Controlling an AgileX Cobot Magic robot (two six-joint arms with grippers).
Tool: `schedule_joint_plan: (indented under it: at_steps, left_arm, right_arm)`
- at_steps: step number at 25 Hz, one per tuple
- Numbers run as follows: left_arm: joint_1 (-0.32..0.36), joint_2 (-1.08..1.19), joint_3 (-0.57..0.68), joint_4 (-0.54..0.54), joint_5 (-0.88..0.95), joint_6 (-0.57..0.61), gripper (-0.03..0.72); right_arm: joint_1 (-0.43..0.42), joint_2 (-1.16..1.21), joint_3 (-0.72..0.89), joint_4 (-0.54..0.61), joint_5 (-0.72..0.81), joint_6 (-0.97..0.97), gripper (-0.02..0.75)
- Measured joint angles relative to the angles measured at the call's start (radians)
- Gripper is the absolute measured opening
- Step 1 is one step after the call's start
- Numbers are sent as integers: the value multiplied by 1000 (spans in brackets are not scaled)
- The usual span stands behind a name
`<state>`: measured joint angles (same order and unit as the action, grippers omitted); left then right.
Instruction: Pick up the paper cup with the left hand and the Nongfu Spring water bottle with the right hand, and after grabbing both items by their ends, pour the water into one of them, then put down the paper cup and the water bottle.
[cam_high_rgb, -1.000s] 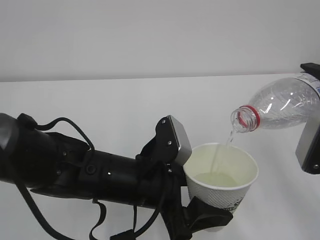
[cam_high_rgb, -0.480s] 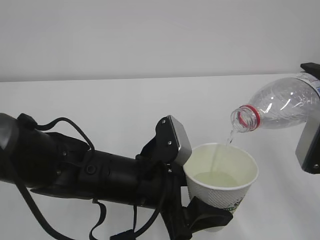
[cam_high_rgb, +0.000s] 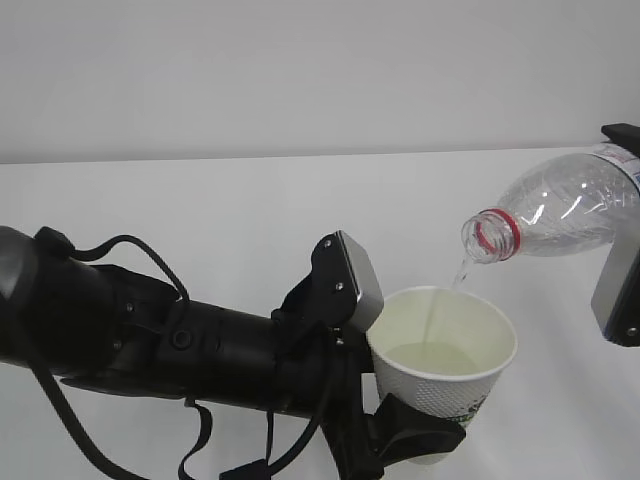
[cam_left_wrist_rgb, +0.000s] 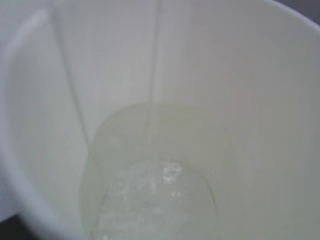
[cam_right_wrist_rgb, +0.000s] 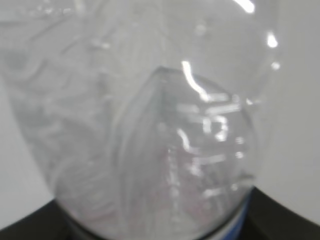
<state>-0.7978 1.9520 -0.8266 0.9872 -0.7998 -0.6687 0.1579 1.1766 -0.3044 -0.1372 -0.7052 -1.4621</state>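
The left end effector (cam_high_rgb: 420, 440) clamps the paper cup (cam_high_rgb: 445, 365) near its base and holds it upright above the white table (cam_high_rgb: 200, 210); the cup stands partly filled, with bubbles visible on the water in the left wrist view. The right end effector (cam_high_rgb: 625, 240) grips the Nongfu Spring water bottle (cam_high_rgb: 565, 215) by its rear end, tilted mouth-down just above and right of the cup rim. A thin stream of water (cam_high_rgb: 440, 310) runs from the bottle mouth into the cup.
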Motion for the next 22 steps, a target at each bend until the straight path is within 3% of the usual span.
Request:
schedule_joint_plan:
  at_steps: [22]
  left_arm:
    - [0, 0, 0, 0, 0, 0, 526]
  right_arm:
    - [0, 0, 0, 0, -2, 0, 424]
